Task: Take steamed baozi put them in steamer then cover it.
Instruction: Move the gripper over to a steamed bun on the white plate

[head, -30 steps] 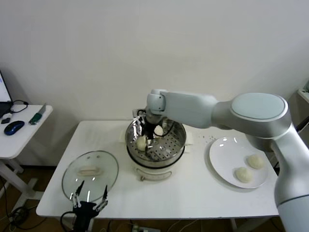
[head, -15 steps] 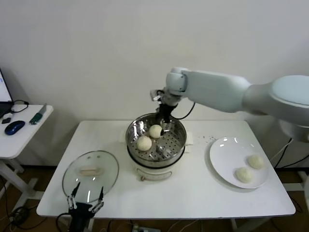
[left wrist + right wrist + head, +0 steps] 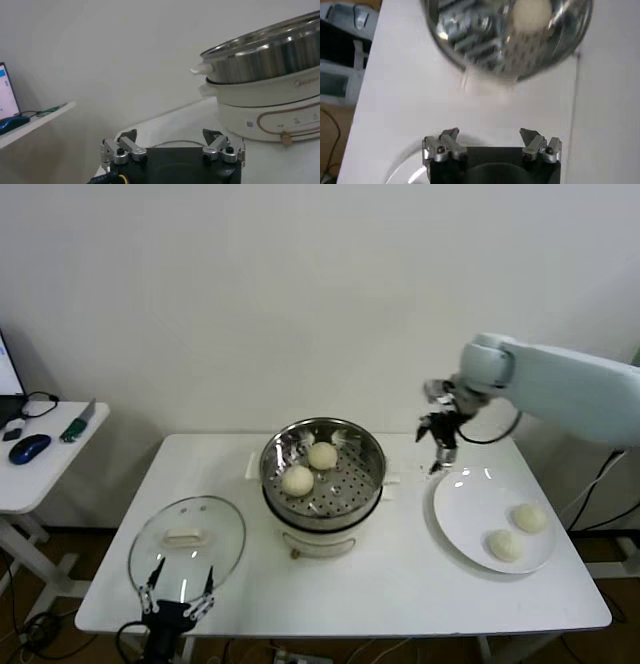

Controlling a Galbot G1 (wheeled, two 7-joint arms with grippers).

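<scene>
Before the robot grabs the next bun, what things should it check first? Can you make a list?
1. Right gripper empty and open: ok, its fingers are spread with nothing between them, above the far edge of the plate.
2. Buns left to fetch: ok, two baozi lie apart on the plate.
3. Room in the steamer: ok, only two baozi sit in it, toward its far left part.
4. Steamer uncovered: ok, the glass lid lies on the table, to the left of the steamer.
5. Left gripper out of the way: ok, it waits open at the table's near edge by the lid.
</scene>
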